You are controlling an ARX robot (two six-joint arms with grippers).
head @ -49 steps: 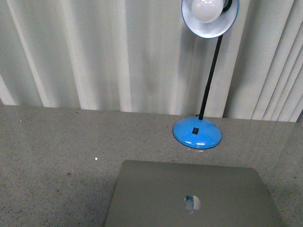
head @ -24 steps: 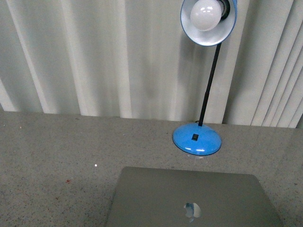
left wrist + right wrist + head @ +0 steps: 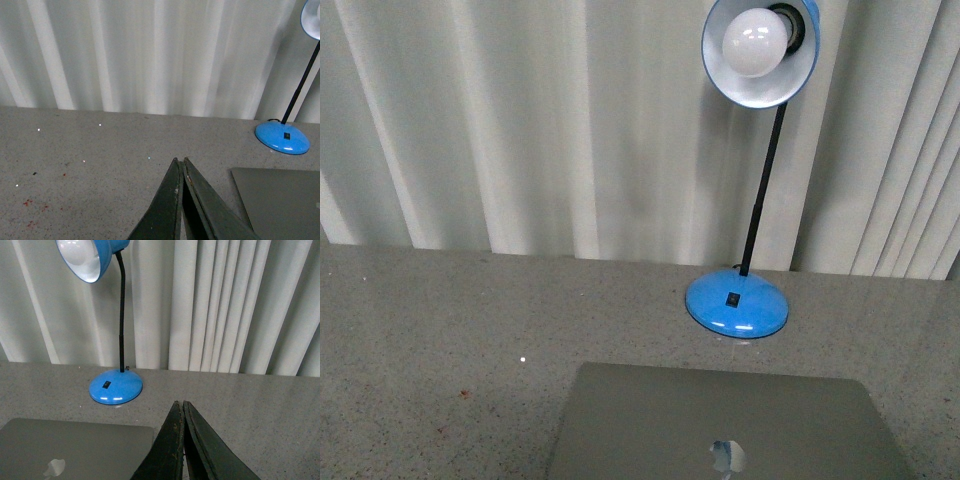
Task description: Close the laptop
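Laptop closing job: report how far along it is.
Done, it seems: the laptop shows only its lid, logo up, lying flat on the table. In hand: nothing; the left gripper and right gripper are shut, clear of it. Left: apparently nothing.

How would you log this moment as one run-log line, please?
laptop: lid down | left gripper: shut, clear | right gripper: shut, clear
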